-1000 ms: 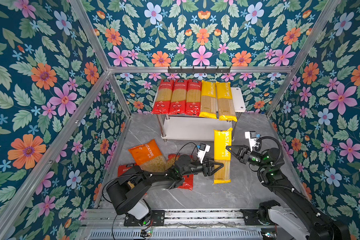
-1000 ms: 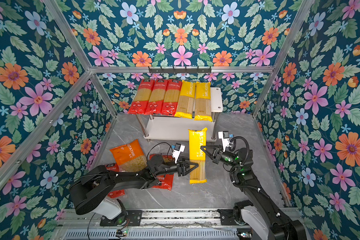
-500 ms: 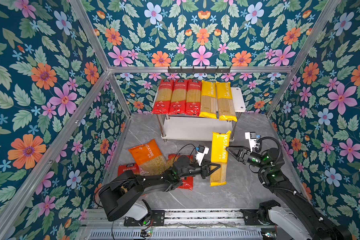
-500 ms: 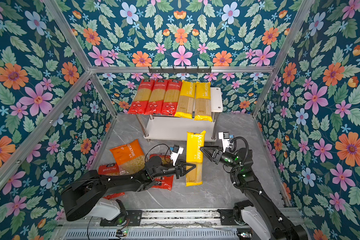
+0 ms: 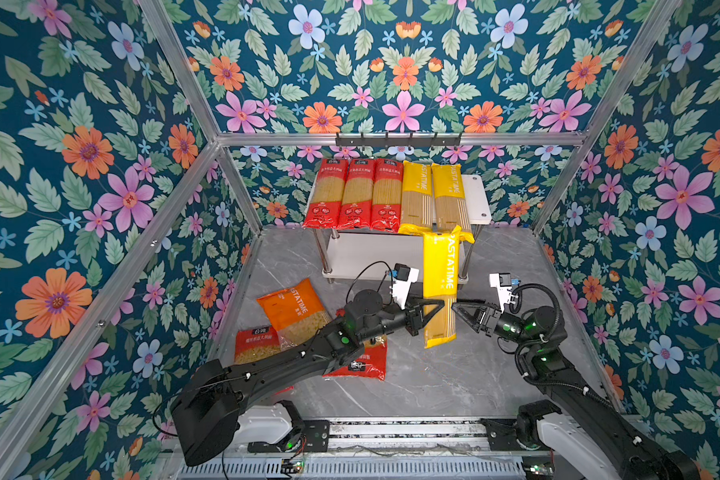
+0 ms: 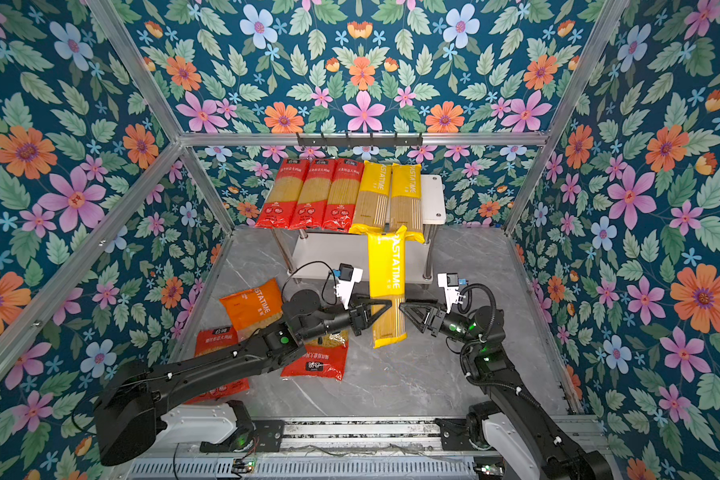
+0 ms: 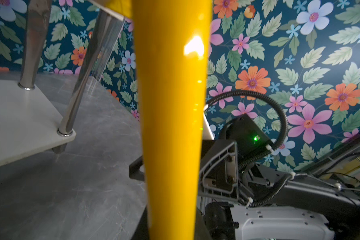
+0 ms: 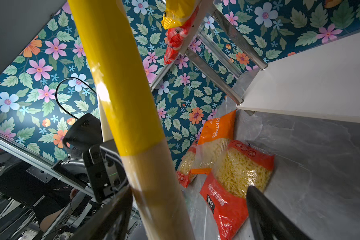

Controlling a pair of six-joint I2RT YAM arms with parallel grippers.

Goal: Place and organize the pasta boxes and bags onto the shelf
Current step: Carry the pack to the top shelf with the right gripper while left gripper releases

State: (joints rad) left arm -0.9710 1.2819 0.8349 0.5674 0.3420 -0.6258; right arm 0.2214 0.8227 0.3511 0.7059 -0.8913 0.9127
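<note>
A long yellow spaghetti pack (image 5: 439, 282) (image 6: 385, 282) stands nearly upright above the floor, in front of the shelf (image 5: 476, 195) (image 6: 433, 195). My left gripper (image 5: 436, 308) (image 6: 380, 308) is shut on its lower half. My right gripper (image 5: 458, 306) (image 6: 407, 309) is open just right of the pack; in the right wrist view its fingers (image 8: 112, 214) stand wide around the pack (image 8: 123, 83). The left wrist view is crossed by the pack (image 7: 170, 104). Three red packs (image 5: 358, 195) and two yellow packs (image 5: 433, 195) lie side by side on the top board.
An orange short-pasta bag (image 5: 294, 307) and two red bags (image 5: 258, 343) (image 5: 362, 361) lie on the grey floor at the left, partly under my left arm. The shelf's lower board (image 5: 371, 253) is bare. A strip of the top board is free at its right end.
My left gripper has shut on the yellow pack and lifted it upright towards the shelf. My right gripper has opened and let go of it.
</note>
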